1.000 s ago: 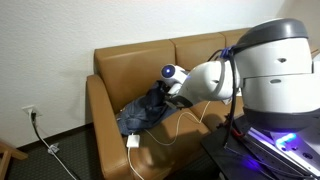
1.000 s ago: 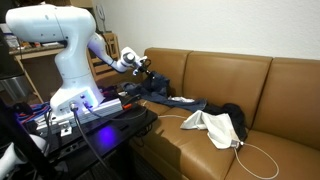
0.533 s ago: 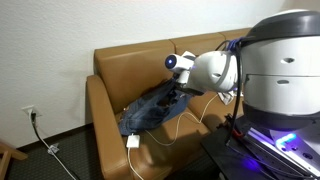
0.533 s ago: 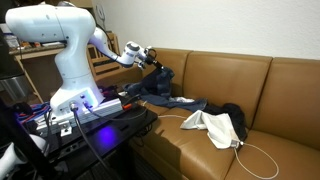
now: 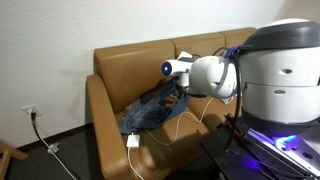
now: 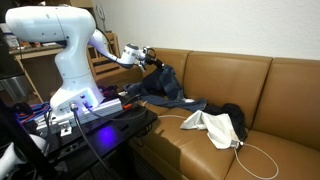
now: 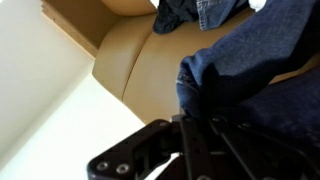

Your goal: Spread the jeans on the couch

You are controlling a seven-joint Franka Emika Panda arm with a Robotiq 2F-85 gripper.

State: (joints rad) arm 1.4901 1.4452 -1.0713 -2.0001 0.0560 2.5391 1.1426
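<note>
- So the gripper [image 6: 154, 64] has come up and moved a bit toward the couch [image 6: 235, 75] back compared with a second ago, and it's dragged one end of the jeans [image 6: 166, 88] up with it. They were lying in a low heap, now they hang in a peak from the gripper.
- The gripper looks pinched tight on a fold of denim. In the wrist view the dark gripper [image 7: 197, 120] has blue cloth bunched right at its tip.
- The rest of the jeans [image 5: 148, 110] is on the end seat next to the couch arm [image 5: 100, 100], trailing down from the lifted bit.
- My read: this is the lift-and-pull part of spreading. The pile is opening out but it's nowhere near flat, so there's plenty left to do.
- Materials: the denim is medium blue, floppy and heavily creased, so it drapes instead of holding shape. The couch [image 7: 130, 55] is smooth tan leather with boxy cushions, so I'd guess the fabric slides easily.
- There's also a white cable [image 5: 133, 141] running across the seat edge near the jeans, which could snag.
</note>
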